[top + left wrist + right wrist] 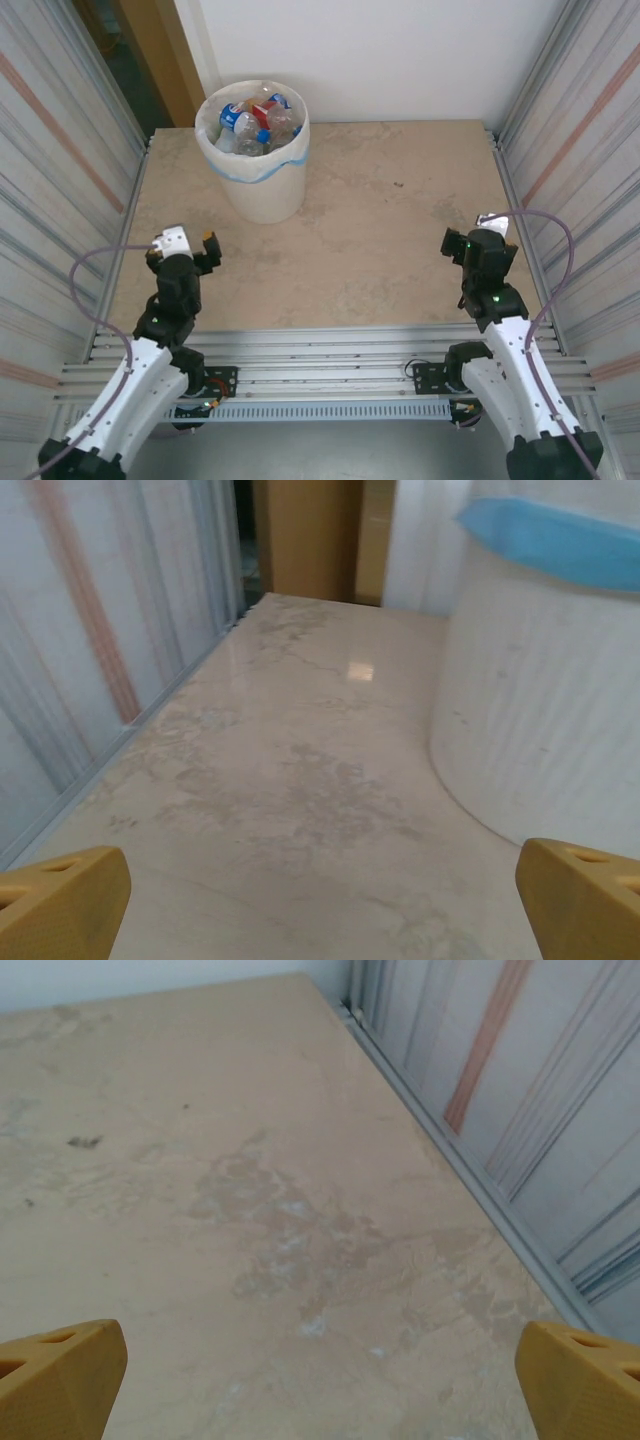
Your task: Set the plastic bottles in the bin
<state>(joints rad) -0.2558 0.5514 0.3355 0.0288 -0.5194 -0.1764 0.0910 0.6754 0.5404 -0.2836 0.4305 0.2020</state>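
yellow faceted jaws apart, seemingly marble table (380,240), round cream bin (262,190)

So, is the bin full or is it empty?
Nearly full. In the top view the bin stands upright, and the plastic bottles inside it are piled up to about its rim.

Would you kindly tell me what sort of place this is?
Probably a robot test cell: a stone-look table fenced by ribbed panels, left arm and right arm on aluminium rails, a bin of bottles.
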